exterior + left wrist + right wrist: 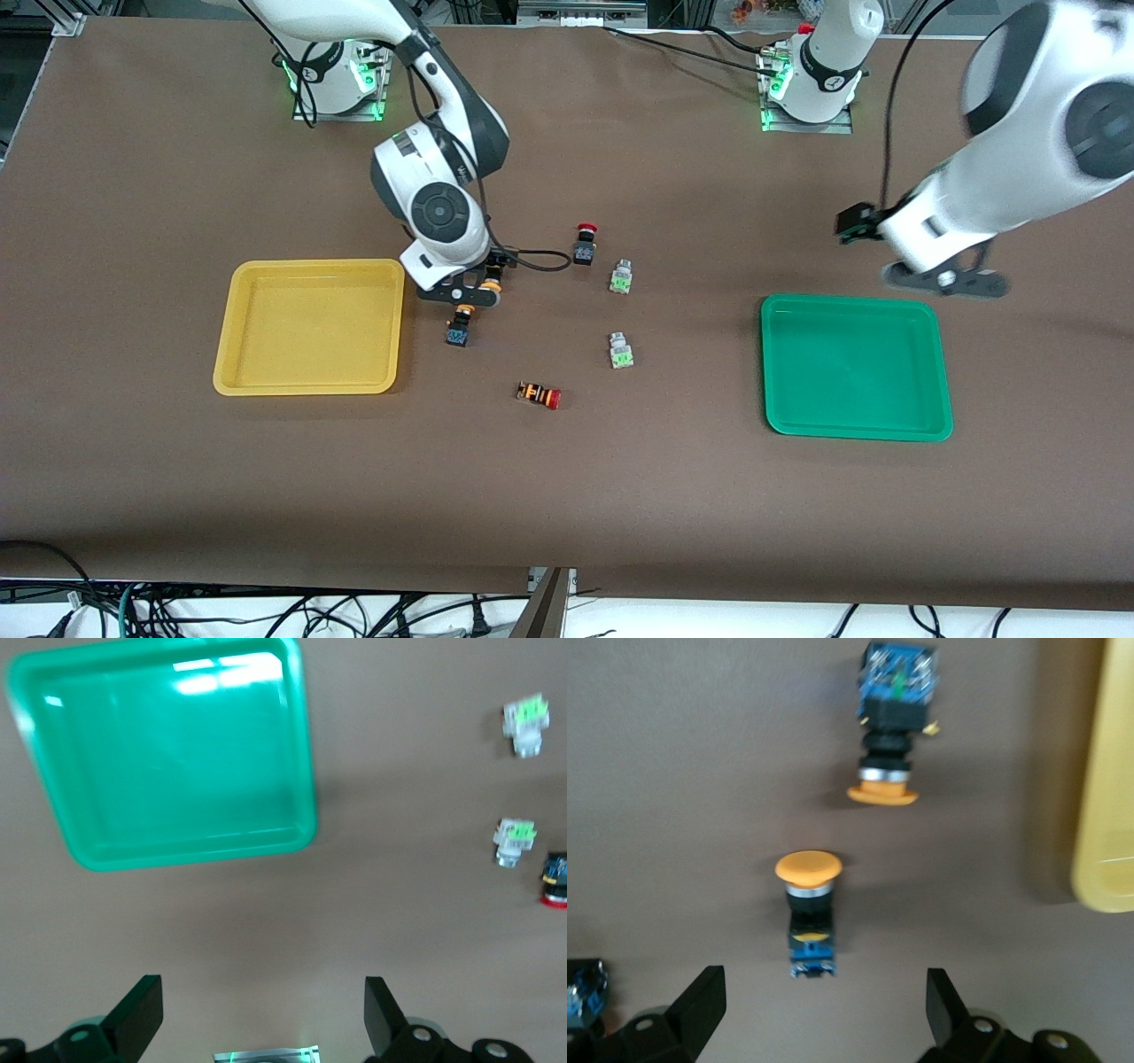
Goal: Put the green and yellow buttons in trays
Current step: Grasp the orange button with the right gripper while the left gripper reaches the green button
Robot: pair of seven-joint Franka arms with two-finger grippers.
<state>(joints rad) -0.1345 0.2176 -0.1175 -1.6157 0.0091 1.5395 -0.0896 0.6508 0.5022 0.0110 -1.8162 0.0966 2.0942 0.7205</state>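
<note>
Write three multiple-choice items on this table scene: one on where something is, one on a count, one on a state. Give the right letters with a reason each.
1. Where is the right gripper?
A. Over the two yellow-capped buttons beside the yellow tray
B. Inside the green tray
C. Over the red-capped buttons

2. How many green-faced buttons lie on the table?
A. One
B. Two
C. Four

3. What state is the left gripper in?
A. Shut on a green button
B. Shut and empty
C. Open, holding nothing

Answers:
1. A, the right wrist view shows both yellow caps just ahead of its fingers, with the yellow tray's edge alongside.
2. B, two pale blocks with green faces sit between the trays.
3. C, its fingers stand wide apart over bare table near the green tray.
</note>
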